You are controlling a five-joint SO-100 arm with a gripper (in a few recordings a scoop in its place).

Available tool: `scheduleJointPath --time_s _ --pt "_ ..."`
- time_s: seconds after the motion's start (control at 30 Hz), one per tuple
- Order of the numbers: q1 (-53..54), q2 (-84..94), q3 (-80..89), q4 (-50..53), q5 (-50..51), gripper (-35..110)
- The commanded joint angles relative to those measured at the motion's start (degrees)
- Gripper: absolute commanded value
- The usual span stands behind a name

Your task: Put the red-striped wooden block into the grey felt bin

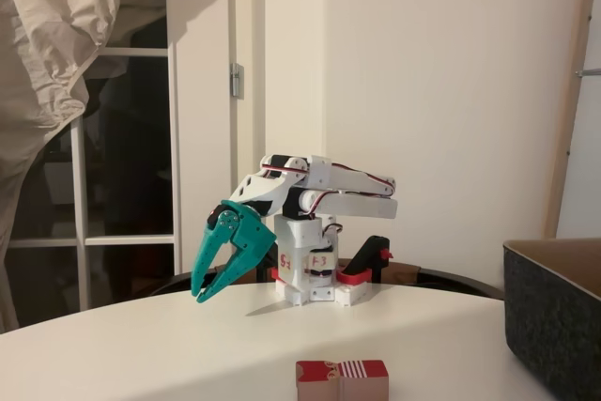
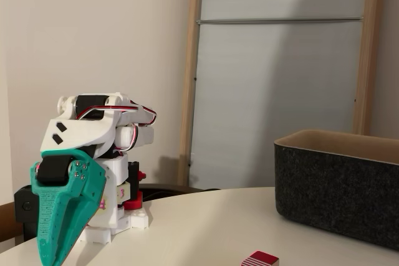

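Observation:
The red-striped wooden block (image 1: 342, 379) lies on the white table near the front edge, its red patch and red-and-white stripes facing up; in a fixed view its striped top (image 2: 259, 259) shows at the bottom edge. The grey felt bin (image 1: 556, 321) stands at the right on the table, tan inside, and appears large at the right in a fixed view (image 2: 336, 197). My teal gripper (image 1: 199, 296) is held out in front of the white arm base, fingertips together, holding nothing, well behind and left of the block. Seen edge-on, the gripper (image 2: 48, 255) points mostly sideways, tilted slightly toward the table.
The white arm base (image 1: 310, 274) with red clamps sits at the table's far side. A glass door and crumpled sheet stand behind at the left (image 1: 56, 63). A wooden frame (image 2: 190, 73) leans on the wall behind the table.

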Motion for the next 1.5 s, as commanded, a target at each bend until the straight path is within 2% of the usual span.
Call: scheduleJointPath --time_s 0.0,0.33,0.63,0.97,1.23,1.47 --pt "0.62 1.85 0.7 0.7 -0.09 0" --pt "0.62 1.85 0.7 0.7 0.09 0" --pt "-3.69 1.85 -2.02 0.44 8.79 3" --pt "-6.68 0.97 -14.41 0.62 16.96 3" --pt "-11.87 -3.6 -28.21 0.35 25.22 9" --pt "-19.42 -10.11 -33.13 -11.43 34.8 6"
